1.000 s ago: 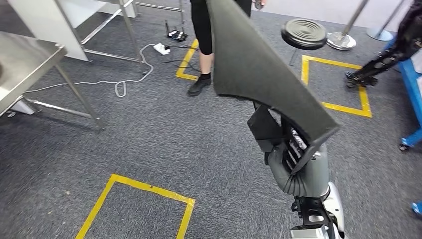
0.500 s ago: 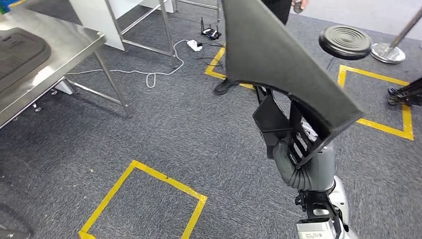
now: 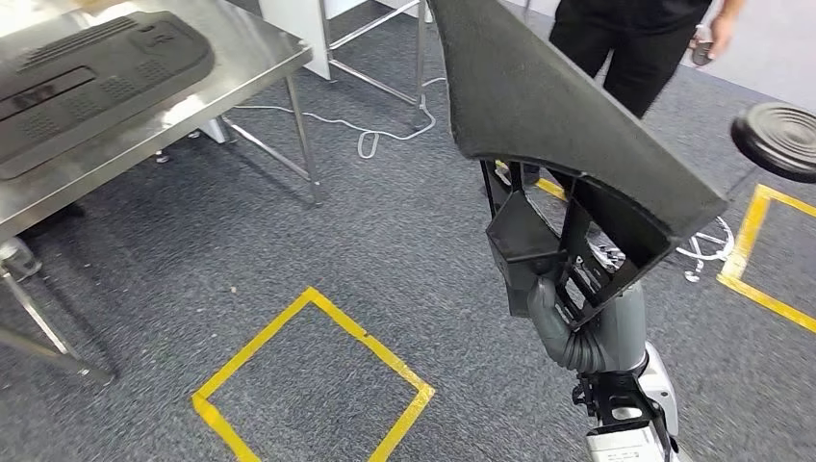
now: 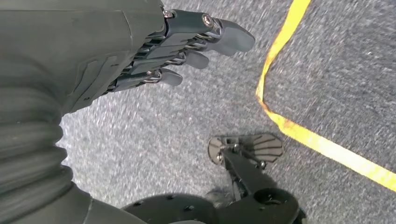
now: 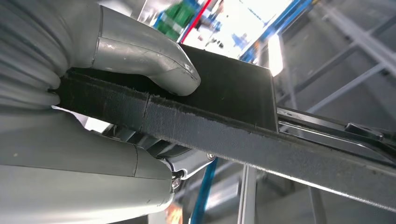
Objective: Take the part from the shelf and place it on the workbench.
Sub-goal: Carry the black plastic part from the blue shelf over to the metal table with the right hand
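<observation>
One felt-covered part (image 3: 539,106) held upright in right robot hand (image 3: 558,322) — long axis near-vertical; left robot hand (image 4: 187,42) spread, empty.

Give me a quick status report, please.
Right hand grips the dark part, raised. Left hand empty, fingers apart. Workbench ahead-left, another panel already on it.

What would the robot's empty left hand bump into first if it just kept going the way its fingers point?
Probably the grey carpet floor. The left hand hangs with its fingers apart and holding nothing, above bare carpet; the yellow tape line lies off to one side. Depth is hard to judge here.
</observation>
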Robot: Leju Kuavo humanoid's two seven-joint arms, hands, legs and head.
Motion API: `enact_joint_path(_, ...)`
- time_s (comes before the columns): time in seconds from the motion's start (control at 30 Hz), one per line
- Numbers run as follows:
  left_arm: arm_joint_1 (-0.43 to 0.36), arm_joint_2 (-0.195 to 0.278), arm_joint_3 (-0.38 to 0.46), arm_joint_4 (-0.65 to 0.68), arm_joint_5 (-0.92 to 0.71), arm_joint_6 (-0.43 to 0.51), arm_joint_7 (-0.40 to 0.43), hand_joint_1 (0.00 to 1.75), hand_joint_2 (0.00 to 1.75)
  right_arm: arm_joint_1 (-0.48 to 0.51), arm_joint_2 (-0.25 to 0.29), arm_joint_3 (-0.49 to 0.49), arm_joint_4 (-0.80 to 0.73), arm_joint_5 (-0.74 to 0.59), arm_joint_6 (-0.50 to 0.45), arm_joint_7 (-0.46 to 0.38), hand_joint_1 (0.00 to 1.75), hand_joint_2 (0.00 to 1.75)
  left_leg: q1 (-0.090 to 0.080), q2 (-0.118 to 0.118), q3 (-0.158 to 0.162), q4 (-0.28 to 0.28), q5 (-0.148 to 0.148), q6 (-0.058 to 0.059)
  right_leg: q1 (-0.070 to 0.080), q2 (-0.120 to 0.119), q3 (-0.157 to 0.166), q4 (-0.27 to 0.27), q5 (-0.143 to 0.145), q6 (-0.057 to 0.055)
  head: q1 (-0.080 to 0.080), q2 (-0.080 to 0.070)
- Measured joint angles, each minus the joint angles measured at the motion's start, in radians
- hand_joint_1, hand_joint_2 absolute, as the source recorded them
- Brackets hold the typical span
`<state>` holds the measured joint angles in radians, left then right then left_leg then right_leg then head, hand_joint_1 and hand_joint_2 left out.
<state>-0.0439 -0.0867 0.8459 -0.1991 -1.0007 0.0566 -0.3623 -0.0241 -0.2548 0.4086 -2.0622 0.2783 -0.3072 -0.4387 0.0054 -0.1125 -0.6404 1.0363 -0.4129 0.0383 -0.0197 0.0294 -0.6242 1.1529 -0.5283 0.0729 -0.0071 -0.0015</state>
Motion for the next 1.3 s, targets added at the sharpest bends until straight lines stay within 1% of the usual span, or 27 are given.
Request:
enact_joint_path(0.03, 0.0, -0.001, 0.001, 0.0, -0.001, 0.0, 0.0, 0.0, 1.75, 0.0, 0.0, 0.0, 0.0, -0.011, 0.01, -0.002, 1.75, 1.75, -0.002, -0.013, -0.001, 0.001, 0.002, -0.004, -0.002, 0.022, 0.028, -0.064, 0.025, 0.002, 0.0, 0.0)
enact_joint_path(0.07, 0.0, -0.001, 0.001, 0.0, -0.002, 0.0, 0.0, 0.0, 1.75, -0.001, -0.001, 0.0, -0.001, -0.021, 0.02, -0.005, 1.75, 1.75, -0.004, -0.024, -0.004, 0.001, 0.004, -0.009, -0.004, 0.037, 0.048, -0.107, 0.041, -0.001, 0.0, 0.0)
enact_joint_path(0.1, 0.001, -0.001, 0.002, 0.0, -0.003, 0.0, 0.001, 0.0, 1.75, -0.001, -0.002, 0.001, -0.001, -0.029, 0.029, -0.008, 1.75, 1.75, -0.005, -0.034, -0.008, 0.001, 0.006, -0.014, -0.003, 0.045, 0.057, -0.126, 0.048, -0.009, -0.001, 0.0)
enact_joint_path(0.17, 0.005, 0.0, 0.003, 0.0, -0.004, 0.0, 0.001, 0.0, 1.75, -0.001, -0.002, 0.001, -0.002, -0.036, 0.04, -0.013, 1.75, 1.75, -0.005, -0.05, -0.015, -0.003, 0.013, -0.026, -0.001, 0.025, 0.06, -0.128, 0.054, -0.025, -0.001, 0.0)
enact_joint_path(0.2, 0.007, 0.0, 0.004, 0.0, -0.004, 0.0, 0.001, 0.0, 1.75, -0.001, -0.002, 0.002, -0.003, -0.035, 0.043, -0.014, 1.75, 1.75, -0.005, -0.034, -0.018, 0.002, 0.01, -0.031, -0.003, 0.014, 0.06, -0.129, 0.057, -0.032, -0.001, 0.0)
enact_joint_path(0.23, 0.008, 0.0, 0.004, 0.0, -0.005, 0.0, 0.001, 0.0, 1.75, -0.002, -0.002, 0.002, -0.005, -0.031, 0.044, -0.015, 1.75, 1.75, -0.006, -0.003, -0.026, 0.02, -0.002, -0.035, -0.005, 0.0, 0.061, -0.131, 0.059, -0.04, -0.004, 0.0)
enact_joint_path(0.3, 0.007, 0.0, 0.005, 0.0, -0.008, 0.0, 0.001, 0.0, 1.75, -0.001, -0.003, 0.002, -0.007, -0.022, 0.044, -0.016, 1.75, 1.75, -0.007, 0.077, -0.068, 0.118, -0.061, -0.042, -0.007, -0.03, 0.065, -0.134, 0.059, -0.053, -0.01, 0.0)
enact_joint_path(0.33, 0.005, -0.001, 0.005, 0.0, -0.011, 0.0, 0.001, 0.0, 1.75, 0.0, -0.003, 0.002, -0.008, -0.019, 0.044, -0.016, 1.75, 1.75, -0.004, 0.098, -0.099, 0.189, -0.097, -0.046, -0.005, -0.045, 0.065, -0.134, 0.058, -0.056, -0.012, 0.0)
enact_joint_path(0.37, 0.004, -0.002, 0.005, 0.0, -0.013, 0.0, 0.001, 0.0, 1.75, 0.002, -0.003, 0.002, -0.008, -0.016, 0.044, -0.016, 1.75, 1.75, 0.0, 0.106, -0.128, 0.253, -0.125, -0.05, -0.004, -0.061, 0.065, -0.134, 0.057, -0.057, -0.013, 0.0)
enact_joint_path(0.4, 0.004, -0.003, 0.005, 0.0, -0.014, 0.0, 0.001, 0.0, 1.75, 0.002, -0.003, 0.002, -0.008, -0.015, 0.043, -0.016, 1.75, 1.75, 0.004, 0.109, -0.146, 0.293, -0.137, -0.054, -0.004, -0.076, 0.066, -0.134, 0.057, -0.057, -0.013, 0.0)
enact_joint_path(0.43, 0.005, -0.003, 0.005, 0.0, -0.015, 0.0, 0.002, 0.0, 1.75, 0.003, -0.003, 0.002, -0.008, -0.015, 0.043, -0.015, 1.75, 1.75, 0.007, 0.111, -0.143, 0.293, -0.129, -0.058, -0.005, -0.091, 0.066, -0.134, 0.056, -0.057, -0.013, 0.0)
enact_joint_path(0.47, 0.006, -0.002, 0.005, 0.0, -0.015, 0.0, 0.002, 0.0, 1.75, 0.003, -0.003, 0.002, -0.008, -0.015, 0.043, -0.015, 1.75, 1.75, 0.01, 0.116, -0.118, 0.251, -0.104, -0.06, -0.006, -0.105, 0.068, -0.134, 0.055, -0.056, -0.013, 0.0)
enact_joint_path(0.53, 0.006, -0.002, 0.006, 0.0, -0.015, 0.0, 0.002, 0.0, 1.75, 0.004, -0.003, 0.002, -0.008, -0.015, 0.043, -0.015, 1.75, 1.75, 0.009, 0.155, -0.035, 0.107, -0.048, -0.062, -0.004, -0.13, 0.073, -0.133, 0.049, -0.048, -0.014, 0.0)
enact_joint_path(0.57, 0.004, -0.002, 0.006, 0.0, -0.015, 0.0, 0.003, 0.0, 1.75, 0.004, -0.003, 0.002, -0.009, -0.014, 0.042, -0.015, 1.75, 1.75, 0.008, 0.172, -0.005, 0.052, -0.032, -0.059, -0.001, -0.141, 0.077, -0.132, 0.046, -0.042, -0.014, 0.0)
enact_joint_path(0.6, 0.003, -0.002, 0.007, 0.0, -0.015, 0.0, 0.003, 0.0, 1.75, 0.004, -0.003, 0.002, -0.009, -0.012, 0.042, -0.015, 1.75, 1.75, 0.005, 0.182, 0.011, 0.021, -0.028, -0.055, 0.004, -0.151, 0.08, -0.133, 0.043, -0.037, -0.013, 0.0)
enact_joint_path(0.63, 0.002, -0.003, 0.009, 0.0, -0.015, 0.0, 0.003, 0.0, 1.75, 0.005, -0.003, 0.002, -0.01, -0.011, 0.041, -0.015, 1.75, 1.75, 0.001, 0.179, 0.011, 0.014, -0.031, -0.049, 0.007, -0.161, 0.083, -0.135, 0.042, -0.032, -0.012, 0.0)
enact_joint_path(0.7, 0.003, -0.004, 0.012, 0.0, -0.015, 0.0, 0.003, 0.0, 1.75, 0.005, -0.003, 0.001, -0.01, -0.009, 0.039, -0.014, 1.75, 1.75, 0.001, 0.15, 0.008, 0.01, -0.027, -0.035, 0.007, -0.176, 0.087, -0.139, 0.039, -0.021, -0.01, 0.0)
enact_joint_path(0.73, 0.003, -0.004, 0.013, 0.0, -0.015, 0.0, 0.003, 0.0, 1.75, 0.005, -0.004, 0.0, -0.011, -0.009, 0.038, -0.014, 1.75, 1.75, 0.003, 0.136, 0.008, 0.007, -0.024, -0.028, 0.005, -0.16, 0.084, -0.128, 0.031, -0.018, -0.009, 0.0)
enact_joint_path(0.77, 0.003, -0.005, 0.013, 0.0, -0.015, 0.0, 0.003, 0.0, 1.75, 0.005, -0.004, -0.001, -0.011, -0.009, 0.037, -0.014, 1.75, 1.75, 0.006, 0.123, 0.009, 0.005, -0.021, -0.02, 0.004, -0.133, 0.071, -0.1, 0.014, -0.017, -0.007, 0.0)
enact_joint_path(0.83, 0.001, -0.005, 0.014, 0.0, -0.014, 0.001, 0.003, 0.0, 1.75, 0.008, -0.006, -0.003, -0.011, -0.012, 0.035, -0.012, 1.75, 1.75, 0.008, 0.096, 0.006, 0.003, -0.017, -0.01, 0.001, -0.064, 0.013, 0.017, -0.038, -0.027, -0.001, 0.0)
enact_joint_path(0.9, -0.002, -0.006, 0.014, 0.0, -0.014, 0.001, 0.003, 0.0, 1.75, 0.012, -0.008, -0.004, -0.01, -0.018, 0.034, -0.008, 1.75, 1.75, 0.007, 0.066, 0.002, 0.003, -0.014, -0.006, 0.002, -0.038, -0.051, 0.135, -0.073, -0.031, 0.002, 0.0)
enact_joint_path(0.93, -0.001, -0.007, 0.015, 0.0, -0.014, 0.001, 0.003, 0.0, 1.75, 0.014, -0.008, -0.005, -0.01, -0.021, 0.034, -0.006, 1.75, 1.75, 0.006, 0.053, 0.001, 0.003, -0.013, -0.005, 0.003, -0.034, -0.063, 0.149, -0.07, -0.027, 0.002, 0.0)
enact_joint_path(0.97, 0.0, -0.007, 0.015, 0.0, -0.014, 0.001, 0.003, 0.0, 1.75, 0.015, -0.007, -0.005, -0.009, -0.024, 0.034, -0.005, 1.75, 1.75, 0.006, 0.042, 0.001, 0.003, -0.012, -0.005, 0.003, -0.032, -0.055, 0.122, -0.051, -0.02, 0.002, 0.0)
enact_joint_path(1.03, 0.002, -0.009, 0.015, 0.0, -0.014, 0.002, 0.003, 0.0, 1.75, 0.015, -0.005, -0.007, -0.009, -0.033, 0.033, -0.004, 1.75, 1.75, 0.006, 0.025, 0.002, 0.004, -0.01, -0.008, 0.003, -0.026, 0.003, -0.014, 0.007, -0.01, 0.003, 0.0)
enact_joint_path(1.1, 0.003, -0.01, 0.016, 0.0, -0.014, 0.003, 0.003, 0.0, 1.75, 0.015, -0.001, -0.008, -0.009, -0.042, 0.031, -0.004, 1.75, 1.75, 0.0, 0.016, 0.0, 0.006, -0.011, -0.013, 0.003, -0.019, 0.047, -0.117, 0.046, -0.013, 0.003, 0.0)
enact_joint_path(1.23, 0.005, -0.009, 0.021, 0.0, -0.014, 0.006, 0.0, 0.0, 1.75, 0.018, 0.012, -0.008, -0.009, -0.048, 0.023, -0.003, 1.75, 1.75, -0.003, 0.023, 0.001, 0.004, -0.01, 0.003, 0.005, -0.014, 0.056, -0.135, 0.059, -0.023, 0.002, 0.0)
enact_joint_path(1.3, 0.005, -0.009, 0.023, 0.0, -0.014, 0.006, -0.006, 0.0, 1.75, 0.019, 0.017, -0.009, -0.009, -0.049, 0.02, -0.003, 1.75, 1.75, -0.003, 0.026, 0.004, -0.001, -0.007, -0.002, 0.007, -0.011, 0.055, -0.135, 0.061, -0.026, 0.002, 0.0)
